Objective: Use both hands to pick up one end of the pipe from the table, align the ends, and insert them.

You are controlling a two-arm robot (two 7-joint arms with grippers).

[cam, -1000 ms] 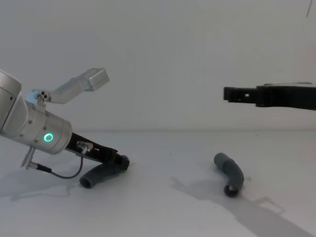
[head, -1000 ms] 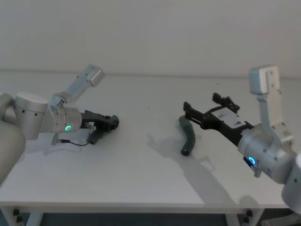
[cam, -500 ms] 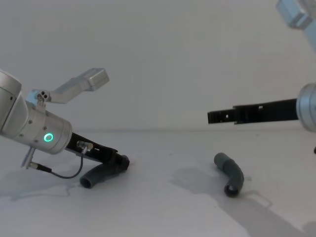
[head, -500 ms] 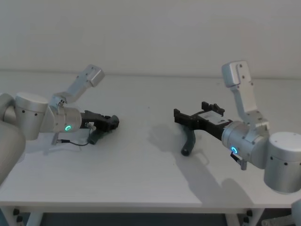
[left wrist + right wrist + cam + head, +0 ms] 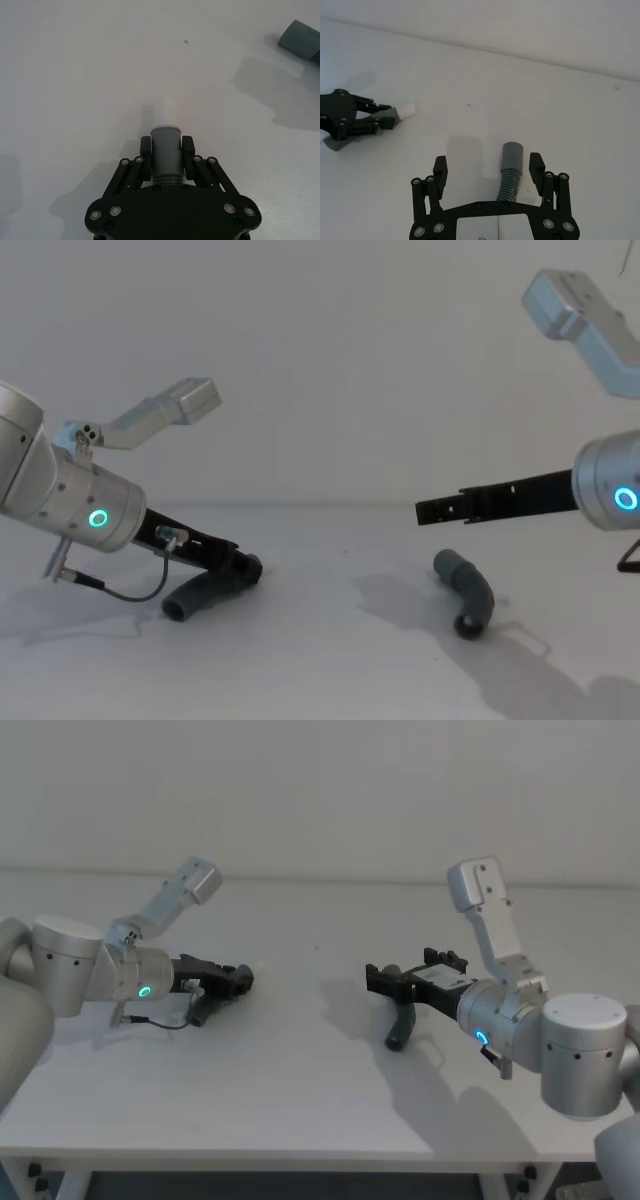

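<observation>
two dark grey bits of pipe lie well apart on the white table (image 5: 300,1105): the left pipe piece (image 5: 197,595) and the right pipe piece (image 5: 468,588). the left gripper (image 5: 166,146) is low by the table, and its fingers pinch the held end (image 5: 165,155) of the left pipe piece from both sides. a short white tip (image 5: 165,112) sticks out past the fingers, toward the middle of the table. the rest of this piece bends back under the gripper, and its open end sits down at the table top. the right gripper (image 5: 488,161) hangs in the air over the right pipe piece and does not touch it. its fingers are spread wide. in the right wrist view the smooth end (image 5: 512,151) of that piece shows in the gap between them, with room on both sides. the right pipe piece lies flat on the table, bent like a small elbow, with one end toward the back and its open end toward the front. between the two pieces is a wide stretch of bare white table. both pieces are far from the front edge of the table. they are also well away from the back edge, where the table meets the white wall (image 5: 320,790). more bare table lies in front of both grippers, all the way to the front edge.
</observation>
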